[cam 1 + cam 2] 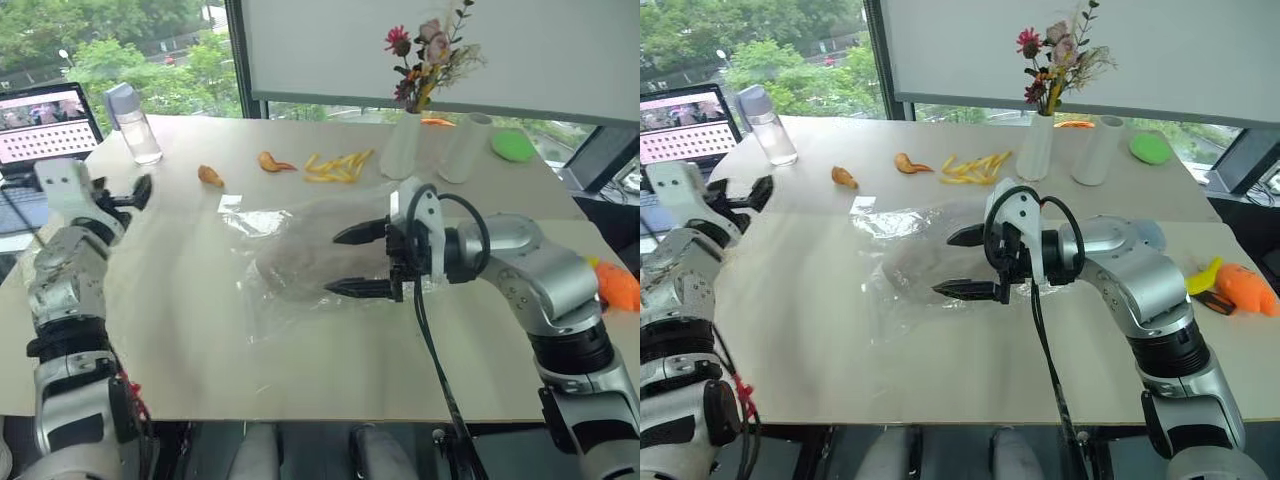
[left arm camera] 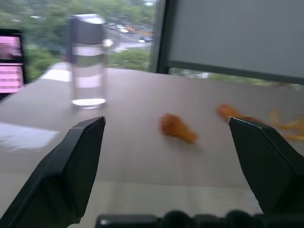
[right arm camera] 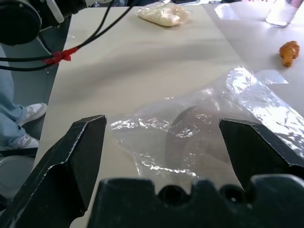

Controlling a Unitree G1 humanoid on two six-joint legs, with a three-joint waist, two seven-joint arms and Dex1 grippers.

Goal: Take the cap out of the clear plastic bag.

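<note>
Beneath right pincer: cap (bagged)

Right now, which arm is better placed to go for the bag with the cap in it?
The right. Its open right gripper hovers right at the clear plastic bag holding the cap; the open left gripper is off toward the table's left edge.

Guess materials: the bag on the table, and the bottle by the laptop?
Clear plastic bag: thin glossy plastic film; crinkles, bright glare streaks, see-through, with the cap a dull shape inside. Bottle: clear, smooth and rigid, plastic or glass, can't tell which; grey opaque cap on top, likely plastic.
</note>
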